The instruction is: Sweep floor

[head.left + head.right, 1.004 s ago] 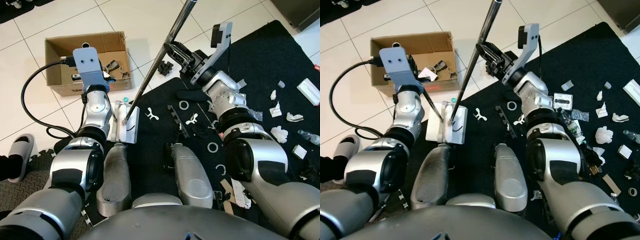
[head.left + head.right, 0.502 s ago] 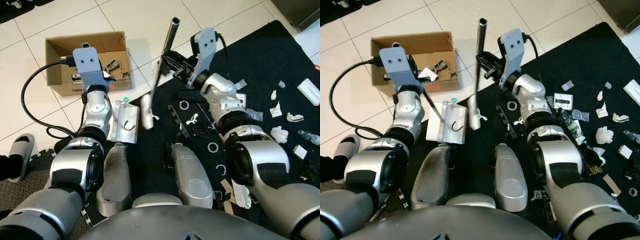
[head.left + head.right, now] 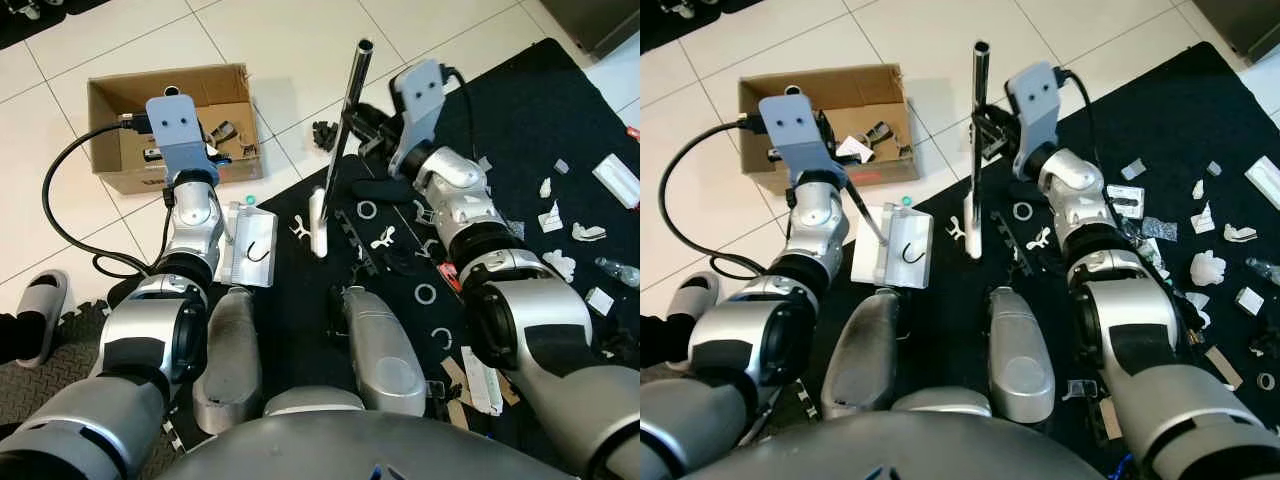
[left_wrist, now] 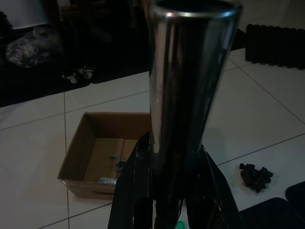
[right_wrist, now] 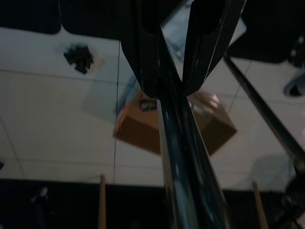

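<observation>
Polished metal catches the light: a long broom handle (image 3: 977,130) stands nearly upright, clenched between the black fingers of the right gripper (image 3: 985,135) partway down its length. Below that grip the shaft runs to a narrow white broom head (image 3: 973,232) resting on the black mat (image 3: 1160,130). Above the grip, the open top of the tube rises free.

The left gripper (image 4: 169,191) is closed around a second metal tube, the dustpan handle (image 4: 188,86), and the white dustpan (image 3: 895,250) lies below and beside it, at the mat's edge. Beyond the left gripper, on pale tiles, sits an open cardboard box (image 3: 820,95) with small parts inside.

The broom handle looks stiff, light and slick, so it may twist or slide in a two-finger grip; a hold lower down would probably give better control of the head. The head's bristles look soft, though this is hard to judge.

To the far side of the right arm, white scraps (image 3: 1210,268) and plastic rings (image 3: 426,295) litter the mat. Both wrist views are dim, and the robot's own body hides the nearest floor.
</observation>
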Tool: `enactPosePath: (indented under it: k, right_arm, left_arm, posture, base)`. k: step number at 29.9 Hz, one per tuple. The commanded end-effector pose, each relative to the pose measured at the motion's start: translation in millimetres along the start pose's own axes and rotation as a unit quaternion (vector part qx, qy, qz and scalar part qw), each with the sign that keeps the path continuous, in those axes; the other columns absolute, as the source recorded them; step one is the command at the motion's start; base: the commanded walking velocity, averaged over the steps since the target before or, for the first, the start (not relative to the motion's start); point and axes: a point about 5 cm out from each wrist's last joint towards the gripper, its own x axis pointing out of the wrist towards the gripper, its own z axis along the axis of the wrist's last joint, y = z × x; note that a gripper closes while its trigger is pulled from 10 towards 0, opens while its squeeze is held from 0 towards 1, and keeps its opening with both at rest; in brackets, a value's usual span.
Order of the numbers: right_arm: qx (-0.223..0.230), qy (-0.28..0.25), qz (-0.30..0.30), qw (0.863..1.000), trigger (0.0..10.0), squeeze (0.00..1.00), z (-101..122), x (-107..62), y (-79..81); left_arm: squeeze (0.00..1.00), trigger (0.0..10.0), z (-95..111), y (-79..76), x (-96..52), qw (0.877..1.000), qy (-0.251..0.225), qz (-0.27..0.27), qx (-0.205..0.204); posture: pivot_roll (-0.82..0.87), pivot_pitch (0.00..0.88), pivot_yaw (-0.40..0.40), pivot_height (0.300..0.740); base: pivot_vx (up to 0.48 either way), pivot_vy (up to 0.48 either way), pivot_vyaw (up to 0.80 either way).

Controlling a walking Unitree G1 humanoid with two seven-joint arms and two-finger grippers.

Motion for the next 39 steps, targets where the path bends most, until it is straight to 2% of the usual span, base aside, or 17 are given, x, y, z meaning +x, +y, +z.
enactPosePath:
  k: [1, 4, 11, 15, 17, 19, 20, 22, 26, 29, 31, 34, 36, 39]
  right_arm:
    - [-0.012, 0.018, -0.009, 1.0, 10.0, 0.0, -9.7, -4.7, 0.5]
    - [-0.016, 0.038, -0.019, 0.999, 10.0, 0.0, -19.6, -6.8, 4.1]
    - [-0.036, 0.053, -0.028, 0.998, 10.0, 0.0, -24.8, -9.1, 3.7]
    - [-0.035, 0.067, -0.004, 0.997, 10.0, 0.0, -30.9, -10.7, 8.6]
    - [-0.016, 0.089, 0.036, 0.995, 10.0, 0.0, -40.6, -12.6, 17.7]
    - [0.019, 0.119, 0.097, 0.988, 10.0, 0.0, -55.4, -17.3, 33.0]
    - [0.019, 0.119, 0.097, 0.988, 10.0, 0.0, -55.4, -17.3, 33.0]
    - [0.048, 0.144, 0.14, 0.978, 10.0, 0.0, -68.2, -23.2, 44.9]
    - [0.059, 0.173, 0.175, 0.967, 10.0, 0.0, -81.4, -30.7, 56.2]
    - [0.067, 0.177, 0.176, 0.966, 10.0, 0.0, -84.0, -31.4, 58.8]
    - [0.102, 0.176, 0.202, 0.958, 10.0, 0.0, -86.0, -32.3, 66.2]
    - [0.122, 0.17, 0.224, 0.952, 10.0, 0.0, -85.4, -32.5, 70.6]
    - [0.154, 0.155, 0.264, 0.94, 10.0, 0.0, -81.7, -32.5, 76.2]
    - [0.166, 0.139, 0.313, 0.925, 10.0, 0.0, -75.2, -32.1, 81.5]
  left_arm:
    - [0.0, 10.0, -28.7, 6.7, -13.2, 0.997, 0.07, 0.004, 0.018]
    - [0.0, 10.0, -28.5, 6.2, -13.2, 0.997, 0.07, 0.004, 0.017]
    - [0.0, 10.0, -28.4, 7.9, -12.9, 0.997, 0.069, 0.005, 0.018]
    - [0.0, 10.0, -28.7, 8.1, -13.0, 0.997, 0.069, 0.006, 0.019]
    - [0.0, 10.0, -29.0, 7.8, -13.2, 0.997, 0.07, 0.005, 0.018]
    - [0.0, 10.0, -29.3, 6.9, -13.6, 0.997, 0.071, 0.005, 0.017]
    - [0.0, 10.0, -29.3, 6.9, -13.6, 0.997, 0.071, 0.005, 0.017]
    - [0.0, 10.0, -29.3, 6.4, -13.8, 0.997, 0.071, 0.005, 0.016]
    - [0.0, 10.0, -29.7, 7.4, -14.0, 0.997, 0.071, 0.007, 0.016]
    - [0.0, 10.0, -30.2, 8.6, -14.1, 0.997, 0.072, 0.008, 0.017]
    - [0.0, 10.0, -30.4, 8.9, -14.3, 0.997, 0.072, 0.009, 0.018]
    - [0.0, 10.0, -30.4, 8.8, -14.3, 0.997, 0.072, 0.009, 0.018]
    - [0.0, 10.0, -30.3, 8.4, -14.2, 0.997, 0.072, 0.009, 0.017]
    - [0.0, 10.0, -30.2, 8.3, -14.1, 0.997, 0.073, 0.009, 0.017]
  posture:
    - [-0.05, 0.152, -0.033, 0.74]
    - [-0.05, 0.151, -0.033, 0.74]
    - [-0.04, 0.149, -0.033, 0.74]
    - [-0.05, 0.154, -0.032, 0.74]
    - [-0.05, 0.155, -0.033, 0.74]
    - [-0.05, 0.157, -0.035, 0.74]
    - [-0.05, 0.157, -0.035, 0.74]
    - [-0.05, 0.158, -0.036, 0.74]
    - [-0.05, 0.161, -0.036, 0.74]
    - [-0.05, 0.161, -0.036, 0.74]
    - [-0.05, 0.162, -0.035, 0.74]
    - [-0.05, 0.162, -0.035, 0.74]
    - [-0.05, 0.162, -0.035, 0.74]
    - [-0.05, 0.162, -0.036, 0.74]
  base:
    - [0.0, 0.0, 0.0]
    - [0.0, 0.0, 0.0]
    - [0.0, 0.0, 0.0]
    - [0.0, 0.0, 0.0]
    - [0.0, 0.0, 0.0]
    - [0.0, 0.0, 0.0]
    - [0.0, 0.0, 0.0]
    - [0.0, 0.0, 0.0]
    - [0.0, 0.0, 0.0]
    - [0.0, 0.0, 0.0]
    - [0.0, 0.0, 0.0]
    - [0.0, 0.0, 0.0]
    - [0.0, 0.0, 0.0]
    - [0.0, 0.0, 0.0]
